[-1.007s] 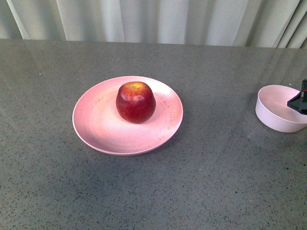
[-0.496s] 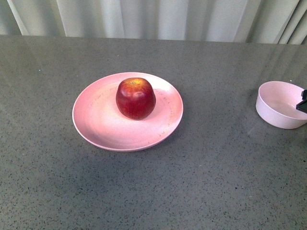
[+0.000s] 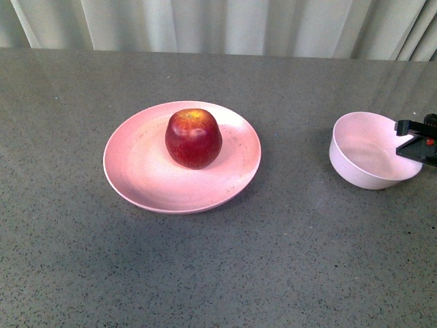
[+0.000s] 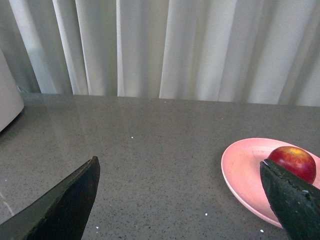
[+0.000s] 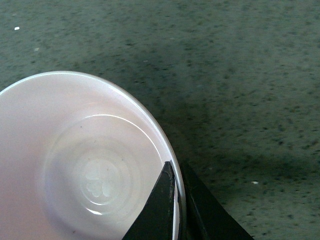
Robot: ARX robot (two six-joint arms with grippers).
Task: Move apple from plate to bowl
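The dark red apple (image 3: 193, 138) sits on the wide pink plate (image 3: 136, 174) left of centre on the grey table. The small pale bowl (image 3: 369, 150) stands empty at the right. My right gripper (image 3: 410, 142) is shut on the bowl's right rim; in the right wrist view the rim (image 5: 170, 150) is pinched between the two fingers of the gripper (image 5: 177, 172). My left gripper (image 4: 180, 172) is open and empty, out of the front view; its wrist view shows the plate (image 4: 240, 172) and apple (image 4: 294, 162) beside one finger.
Pale curtains (image 3: 218, 24) hang behind the table's far edge. A white object (image 4: 7, 97) stands at the edge of the left wrist view. Bare grey tabletop (image 3: 293, 225) lies between plate and bowl.
The bowl, held by my right gripper, has moved left toward the plate. The apple and plate have stayed in place.
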